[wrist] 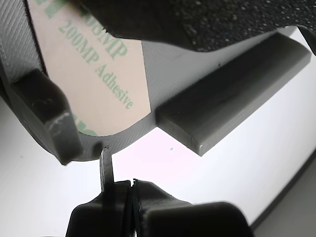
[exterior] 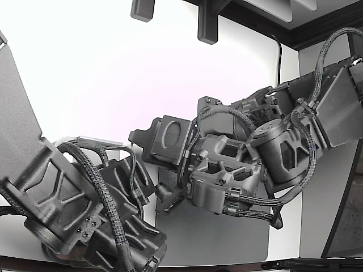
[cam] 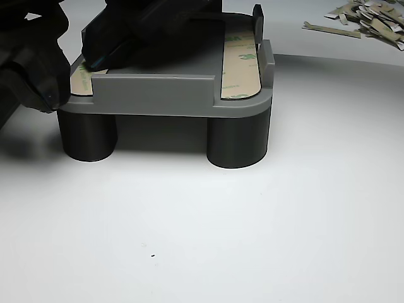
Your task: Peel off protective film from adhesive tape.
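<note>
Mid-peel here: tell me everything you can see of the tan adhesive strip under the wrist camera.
The tan adhesive strip is a flat liner, matte beige with green print reading "200MP Adhesive". It lies in a recess of the grey part, its rounded end near the part's edge. No lifted corner is visible. The gripper sits just off that edge, jaws closed, apparently not touching the strip.

Tan printed film [wrist: 94, 69] flat on grey fixture [cam: 158, 95]

- Bright, even light; the white table [cam: 252, 240] glares, nearly blown out.
- Soft shadows under the grey part [cam: 164, 95].
- The wrist view's near foreground is blurred.
</note>
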